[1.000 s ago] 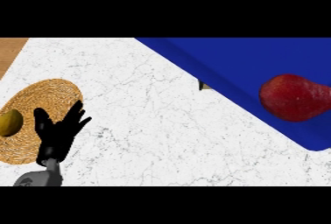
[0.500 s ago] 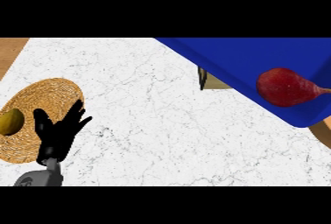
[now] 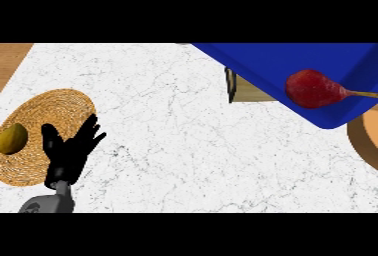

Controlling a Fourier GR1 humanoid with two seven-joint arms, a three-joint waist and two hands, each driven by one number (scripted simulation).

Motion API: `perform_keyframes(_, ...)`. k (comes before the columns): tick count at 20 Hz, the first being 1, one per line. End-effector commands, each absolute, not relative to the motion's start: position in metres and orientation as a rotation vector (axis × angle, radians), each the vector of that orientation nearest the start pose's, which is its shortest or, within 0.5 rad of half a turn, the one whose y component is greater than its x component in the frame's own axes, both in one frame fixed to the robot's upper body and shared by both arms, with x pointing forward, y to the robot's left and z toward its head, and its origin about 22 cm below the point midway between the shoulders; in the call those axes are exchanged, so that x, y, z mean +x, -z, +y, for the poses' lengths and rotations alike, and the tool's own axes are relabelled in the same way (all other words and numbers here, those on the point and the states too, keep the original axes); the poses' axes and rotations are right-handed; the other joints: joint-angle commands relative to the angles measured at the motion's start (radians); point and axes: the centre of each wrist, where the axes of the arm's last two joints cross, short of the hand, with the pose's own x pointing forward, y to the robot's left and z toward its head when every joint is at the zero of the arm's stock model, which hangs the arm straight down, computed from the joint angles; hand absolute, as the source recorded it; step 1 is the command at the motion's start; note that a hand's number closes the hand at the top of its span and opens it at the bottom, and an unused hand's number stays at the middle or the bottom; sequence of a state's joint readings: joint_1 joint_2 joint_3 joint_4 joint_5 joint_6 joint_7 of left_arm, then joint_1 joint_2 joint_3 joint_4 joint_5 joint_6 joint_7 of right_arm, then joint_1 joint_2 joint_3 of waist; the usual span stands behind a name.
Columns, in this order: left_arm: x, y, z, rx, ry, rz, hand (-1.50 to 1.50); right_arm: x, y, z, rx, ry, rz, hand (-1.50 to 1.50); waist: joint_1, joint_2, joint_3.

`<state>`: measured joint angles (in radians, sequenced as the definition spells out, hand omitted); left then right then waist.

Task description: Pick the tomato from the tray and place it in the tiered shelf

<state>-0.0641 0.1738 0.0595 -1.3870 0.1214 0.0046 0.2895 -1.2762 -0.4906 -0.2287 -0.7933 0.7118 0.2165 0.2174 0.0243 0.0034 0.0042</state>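
Observation:
A red tomato [image 3: 314, 89] lies on a blue tray [image 3: 273, 62] at the upper right, close to the tray's lower corner. A thin tan stick [image 3: 362, 93] runs from the tomato to the right edge. Under the tray's left edge shows part of a wooden piece with a dark upright [image 3: 238, 90], perhaps the shelf. My left hand [image 3: 68, 155] is open at the lower left, fingers up, resting over the edge of a woven mat. It is far from the tomato. My right hand does not show.
A round woven mat [image 3: 52, 110] lies at the left with a yellow-green fruit [image 3: 13, 138] on it. A brown curved rim [image 3: 364, 145] shows at the right edge. White marbled counter [image 3: 192, 160] fills the middle, with a wooden strip at the top left.
The blue tray's left edge has drawn back up and to the right, and its lower corner up and to the left, uncovering the wooden piece. The tomato shifted up and left in the picture. The left hand stayed put.

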Motion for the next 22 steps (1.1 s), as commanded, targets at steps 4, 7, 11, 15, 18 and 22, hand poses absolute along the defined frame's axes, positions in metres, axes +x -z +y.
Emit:
perform_keyframes(4, 0.252, 0.039, 0.277, 0.073, -0.027, -1.123, 0.0, 0.457, -0.32, -0.255, -0.883, -0.689, -1.643, 1.5, 0.0, 0.005, -0.005)
perform_keyframes(7, 0.242, 0.038, 0.295, 0.08, -0.038, -1.12, 0.0, 0.449, -0.34, -0.269, -0.868, -0.696, -1.633, 1.5, -0.009, 0.0, -0.005)
perform_keyframes(11, 0.238, 0.032, 0.286, 0.088, -0.024, -1.121, 0.0, 0.453, -0.329, -0.262, -0.971, -0.813, -1.597, 1.5, -0.004, 0.0, -0.005)
perform_keyframes(15, 0.259, 0.022, 0.293, 0.09, -0.032, -1.123, 0.0, 0.456, -0.342, -0.265, -0.801, -0.462, -1.65, -1.5, -0.005, 0.003, -0.005)
perform_keyframes(18, 0.247, 0.022, 0.301, 0.094, -0.023, -1.118, 0.0, 0.455, -0.339, -0.279, -0.745, -0.338, -1.682, -1.5, -0.004, 0.001, -0.004)
perform_keyframes(22, 0.255, 0.025, 0.281, 0.103, -0.029, -1.143, 0.0, 0.452, -0.343, -0.296, -0.604, -0.224, -1.738, -1.5, -0.013, 0.0, -0.004)
